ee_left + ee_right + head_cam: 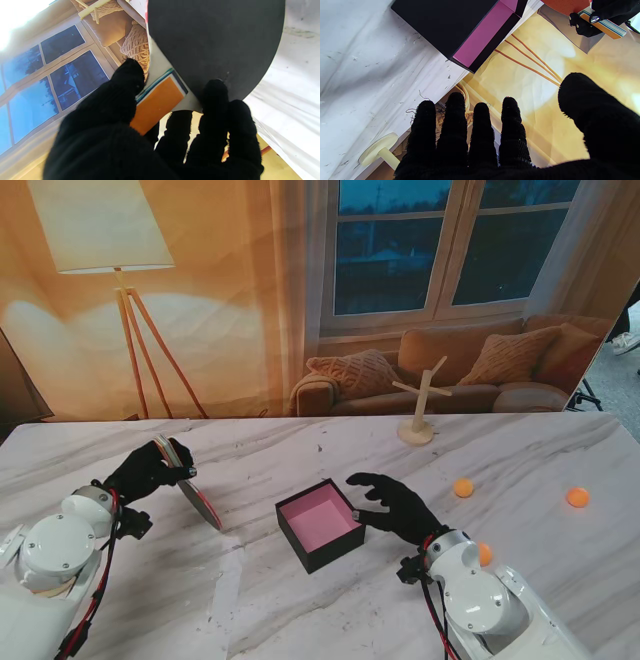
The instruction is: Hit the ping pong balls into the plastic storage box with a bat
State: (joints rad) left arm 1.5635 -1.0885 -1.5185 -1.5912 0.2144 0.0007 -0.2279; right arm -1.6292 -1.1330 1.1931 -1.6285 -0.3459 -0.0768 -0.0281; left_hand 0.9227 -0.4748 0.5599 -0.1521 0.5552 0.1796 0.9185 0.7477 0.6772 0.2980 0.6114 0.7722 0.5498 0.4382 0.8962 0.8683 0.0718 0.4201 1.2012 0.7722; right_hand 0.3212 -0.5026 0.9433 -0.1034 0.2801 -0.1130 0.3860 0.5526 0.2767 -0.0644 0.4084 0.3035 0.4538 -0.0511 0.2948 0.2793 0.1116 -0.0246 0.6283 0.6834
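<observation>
The black-gloved left hand [145, 471] grips the handle of a round bat with red and black rubber faces [192, 488], held tilted above the white marble table [300, 600] on the left. The black-gloved right hand [395, 505] holds nothing, fingers spread, just beside the right wall of the square black storage box with a pink inside [320, 523]. Three orange ping pong balls lie to the right of the box: one [463, 488] nearest it, one [577, 498] far right, one [484, 554] by the right wrist
</observation>
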